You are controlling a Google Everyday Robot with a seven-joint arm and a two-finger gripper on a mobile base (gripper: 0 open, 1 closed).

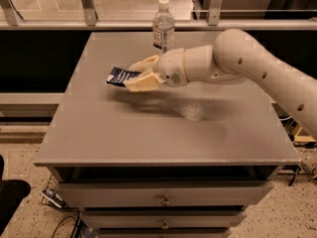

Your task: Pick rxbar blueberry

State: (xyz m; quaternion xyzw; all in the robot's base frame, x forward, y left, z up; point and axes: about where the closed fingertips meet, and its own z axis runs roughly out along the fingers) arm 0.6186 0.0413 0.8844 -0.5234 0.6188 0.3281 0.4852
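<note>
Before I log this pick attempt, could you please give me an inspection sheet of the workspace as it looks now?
Surface: grey table top, pale sheen near its middle.
Job's things: rxbar blueberry, dark blue wrapper, one end between the fingers, near the table's left edge.
Clutter: water bottle, upright behind the gripper.
Grippers: gripper shut on the bar, left of centre over the table.
Cables: dark cable on the floor, lower left.
Surroundings: drawers beneath; railing behind.

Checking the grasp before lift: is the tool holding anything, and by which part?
Yes. The tool, above the grey table, is shut on the flat navy-blue wrapped snack bar, pinching the end nearer its arm.
</note>
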